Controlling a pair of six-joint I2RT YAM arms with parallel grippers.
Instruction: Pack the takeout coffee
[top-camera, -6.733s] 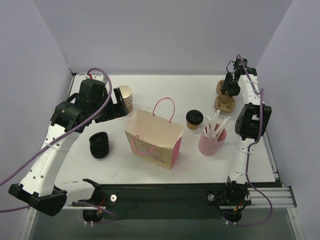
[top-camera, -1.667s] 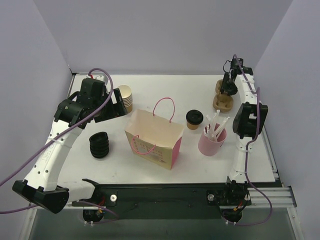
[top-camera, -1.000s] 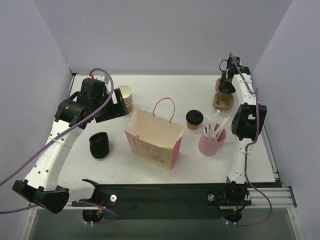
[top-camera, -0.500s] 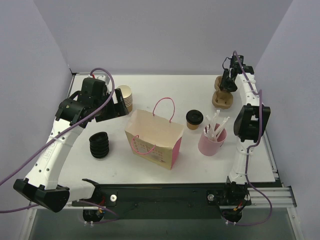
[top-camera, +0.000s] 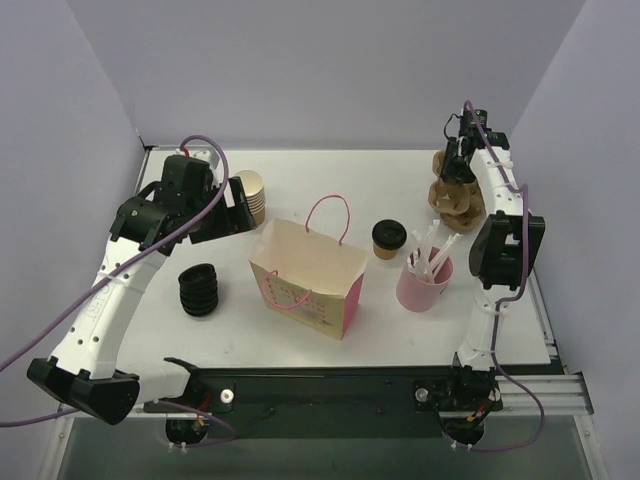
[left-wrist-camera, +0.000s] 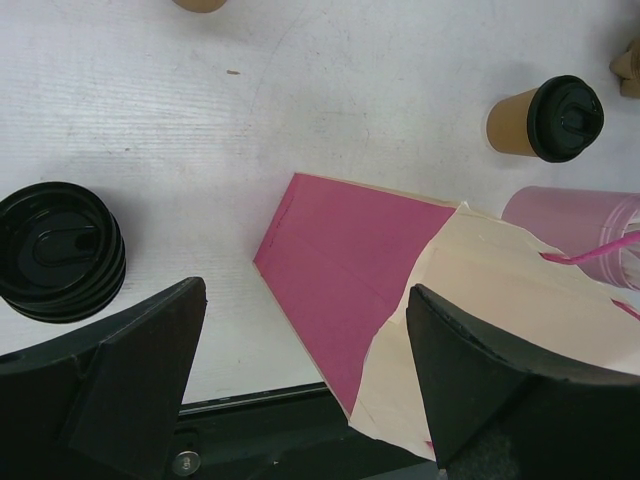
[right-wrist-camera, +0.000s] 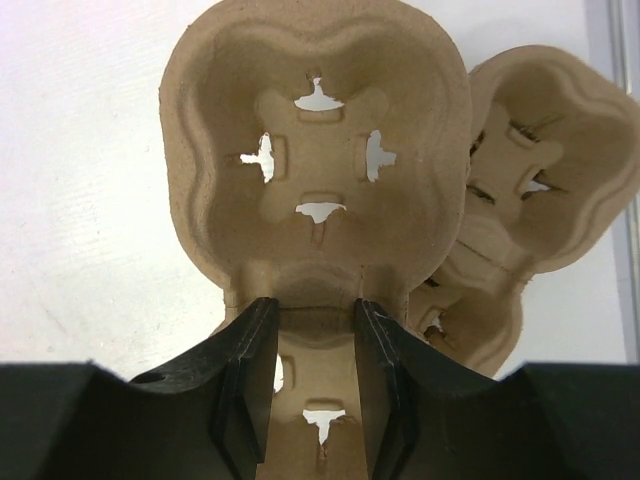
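On my overhead feed the takeout coffee (top-camera: 388, 239) stood upright on the table (top-camera: 330, 180), black lid on, between the paper bag (top-camera: 310, 270) and the pink cup (top-camera: 423, 283) of white straws, close to the cup's far side and touching neither as far as I could see. Neither arm was near it.

The right gripper (right-wrist-camera: 315, 360) was out at the far right corner, its jaws partly closed and pinching the middle ridge of a pulp cup carrier (right-wrist-camera: 315, 120). The wrist camera showed both fingers pressed against that ridge, so it had a real hold. The gripped carrier overlapped a second carrier (right-wrist-camera: 530, 190) lying to its right (whether the two were touching I couldn't tell).

The left gripper (left-wrist-camera: 300, 360) hung over the left side of the table with its jaws spread wide and nothing between them. It sat just beside the stack of lidless cups (top-camera: 252, 195) in the overhead view. Its own camera looked down on the bag's pink side, the stack of black lids (left-wrist-camera: 60, 250) at the left, and the coffee at the upper right.
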